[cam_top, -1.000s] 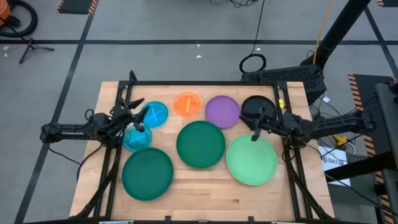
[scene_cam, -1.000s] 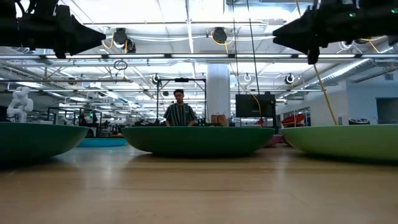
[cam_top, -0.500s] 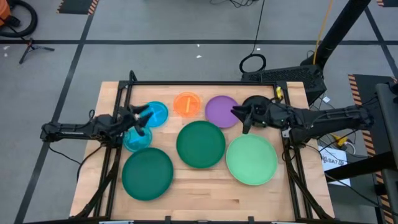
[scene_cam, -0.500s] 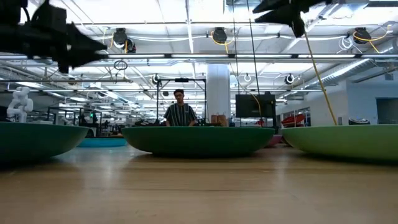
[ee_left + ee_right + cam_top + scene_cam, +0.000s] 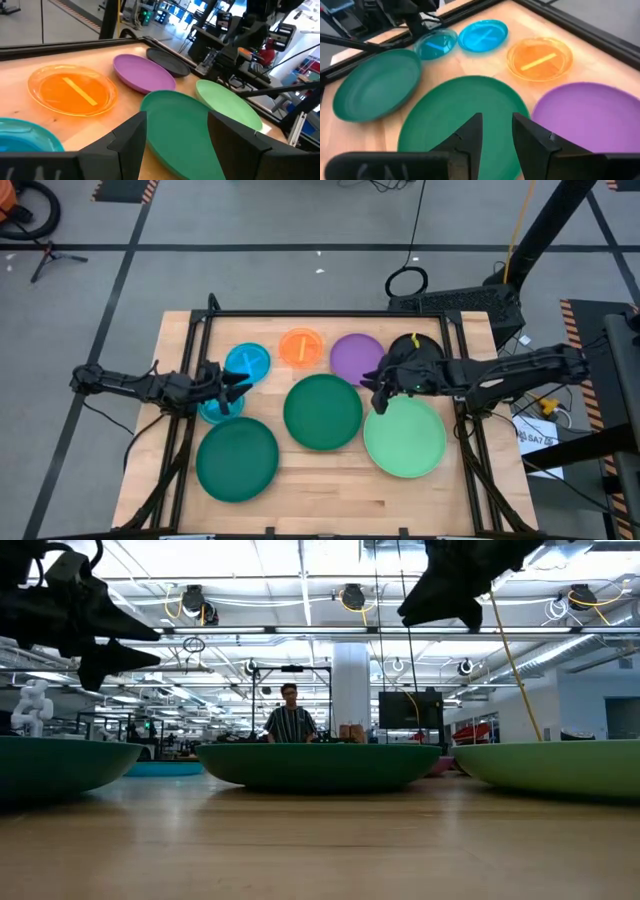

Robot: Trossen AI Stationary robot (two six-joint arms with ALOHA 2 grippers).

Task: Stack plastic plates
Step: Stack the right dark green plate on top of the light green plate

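Eight plates lie flat on the wooden table: two cyan-blue (image 5: 248, 362) (image 5: 212, 411), orange (image 5: 301, 347), purple (image 5: 357, 358), black (image 5: 415, 348), two dark green (image 5: 322, 412) (image 5: 236, 459) and light green (image 5: 404, 437). My left gripper (image 5: 236, 385) hangs open and empty above the nearer cyan plate's far edge, pointing toward the table's right. My right gripper (image 5: 377, 391) hangs open and empty above the spot where the purple, the middle dark green and the light green plates meet. Its wrist view shows the dark green plate (image 5: 465, 115) below its fingers.
A black frame (image 5: 320, 313) runs along the table's far edge and down both sides. Bare wood (image 5: 340, 495) lies along the near edge. A person (image 5: 289, 720) stands far behind the table in the low view.
My right gripper has gone from over the light green plate's far edge toward the table's left, rising and then coming down again. My left gripper has gone a little toward the near and right edges and has come lower. No plate has moved.
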